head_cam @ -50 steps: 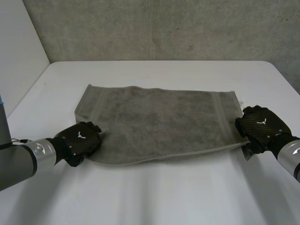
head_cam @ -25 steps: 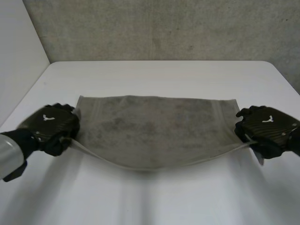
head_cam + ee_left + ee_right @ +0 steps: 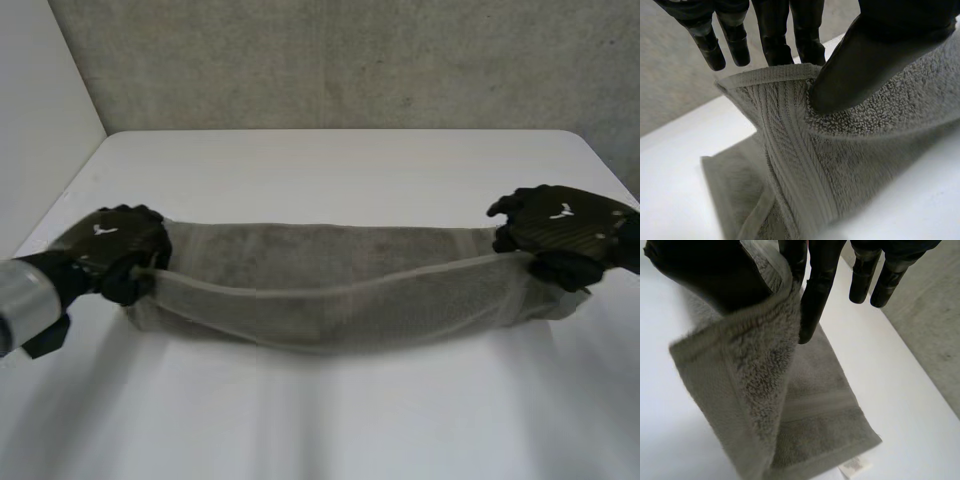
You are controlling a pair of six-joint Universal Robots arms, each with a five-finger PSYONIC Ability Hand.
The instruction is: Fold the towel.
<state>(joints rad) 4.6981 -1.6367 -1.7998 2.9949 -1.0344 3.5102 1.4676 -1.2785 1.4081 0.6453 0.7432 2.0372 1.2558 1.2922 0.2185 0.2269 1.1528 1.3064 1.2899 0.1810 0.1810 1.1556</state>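
The left hand (image 3: 108, 248) and right hand (image 3: 562, 228) each clamp a towel (image 3: 340, 290) corner between thumb and fingers (image 3: 772, 35), mid-frame over the bench (image 3: 330, 165); best carry both forward level to meet the far edge.

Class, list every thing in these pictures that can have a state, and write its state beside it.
towel: near edge lifted off the table, sagging in the middle, far part lying on it.
left hand: shut on the towel's near left corner, thumb pinching it.
right hand: shut on the towel's near right corner.
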